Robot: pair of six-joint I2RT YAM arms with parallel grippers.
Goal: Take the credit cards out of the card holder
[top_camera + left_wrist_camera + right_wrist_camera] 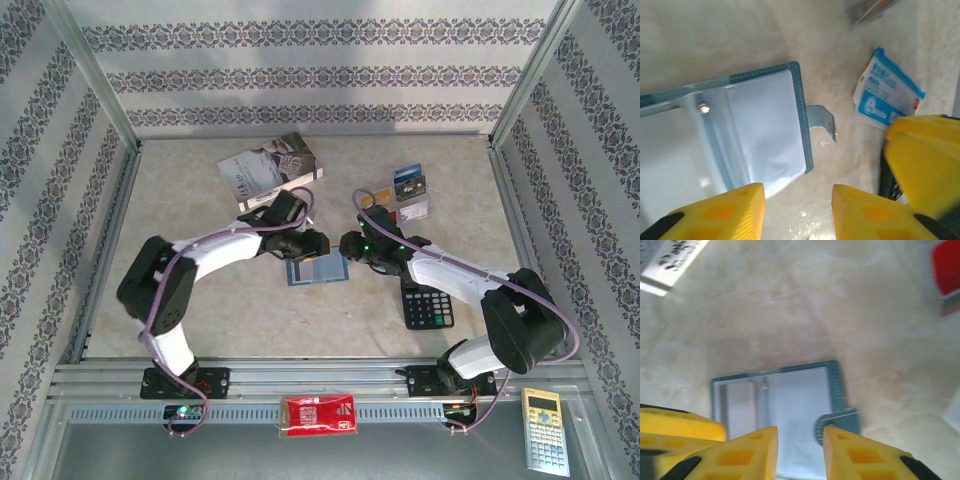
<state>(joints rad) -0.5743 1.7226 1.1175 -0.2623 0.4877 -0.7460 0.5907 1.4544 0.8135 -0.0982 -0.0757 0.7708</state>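
The card holder (317, 270) lies open and flat on the table's middle, blue-grey with pale clear slot pockets (760, 135) and a small closure tab (821, 120). My left gripper (308, 244) hovers at its far edge, jaws open over bare table beside its corner (797, 212). From the right, my right gripper (352, 246) stands open just above the holder (785, 410), one fingertip (860, 452) near the tab (840, 422). Several credit cards (405, 195) lie loose at the back right; a blue-white packet (887, 92) lies close to the holder.
A grey-white book (270, 170) lies at the back left. A black calculator (427, 303) sits under the right forearm, right of the holder. A red packet (318, 413) and a pale calculator (546, 430) rest on the front rail. Patterned walls enclose the table.
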